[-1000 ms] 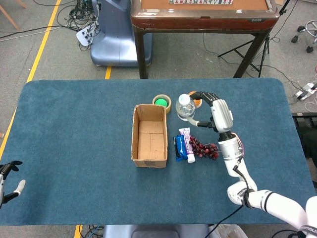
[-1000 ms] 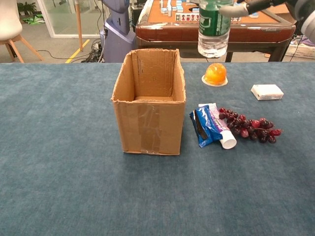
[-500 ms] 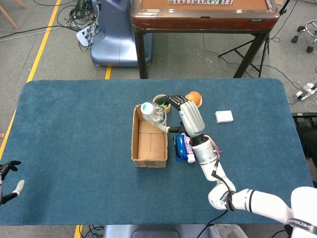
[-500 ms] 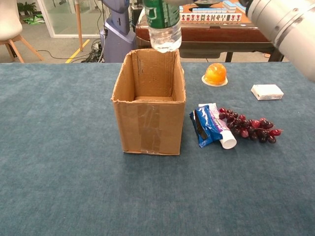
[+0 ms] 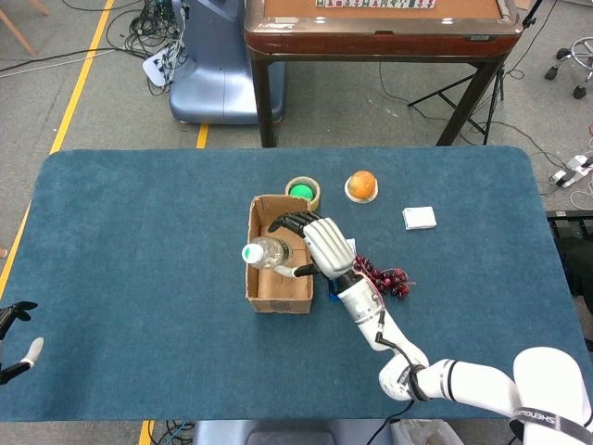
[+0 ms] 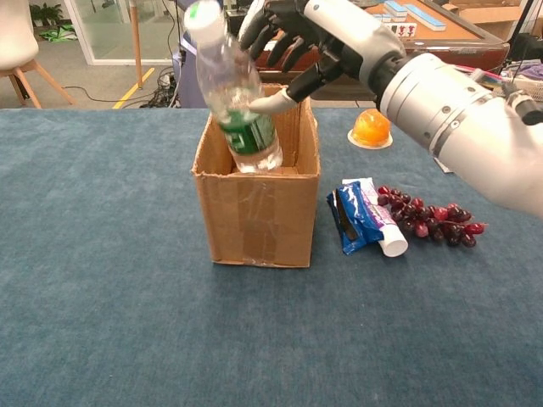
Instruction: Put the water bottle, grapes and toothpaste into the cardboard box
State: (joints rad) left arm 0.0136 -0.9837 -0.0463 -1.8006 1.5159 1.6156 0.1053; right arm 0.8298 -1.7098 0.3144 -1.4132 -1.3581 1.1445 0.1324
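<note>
My right hand (image 6: 310, 42) reaches in from the right, above the cardboard box (image 6: 259, 199). Forearm slopes down across the chest view from the upper middle to the right edge. Fingers (image 6: 284, 38) open and fanned beside the upper part of the water bottle (image 6: 233, 89); thumb lies across its right side, near the box's back rim. Grip looks loose and the bottle is leaving my hold.

Bottle tilted, cap (image 6: 202, 13) up and leaning left, base already below the box rim, inside the box toward its left wall. Green label sits at rim level. From the head view the cap (image 5: 249, 252) points toward the box's left edge and my right hand (image 5: 320, 246) covers the box's right side.

Toothpaste (image 6: 382, 225) lies flat on the table just right of the box, beside a blue packet (image 6: 352, 219) it touches. Grapes (image 6: 433, 222) rest against the toothpaste's right side, spread out to the right. Both outside the box.

Farther back: an orange (image 6: 371, 127), a small white box (image 6: 460, 158), and in the head view a roll of tape (image 5: 302, 192) behind the box.

My left hand (image 5: 17, 338) shows only at the lower left edge of the head view, off the table, fingers apart, nothing in it
</note>
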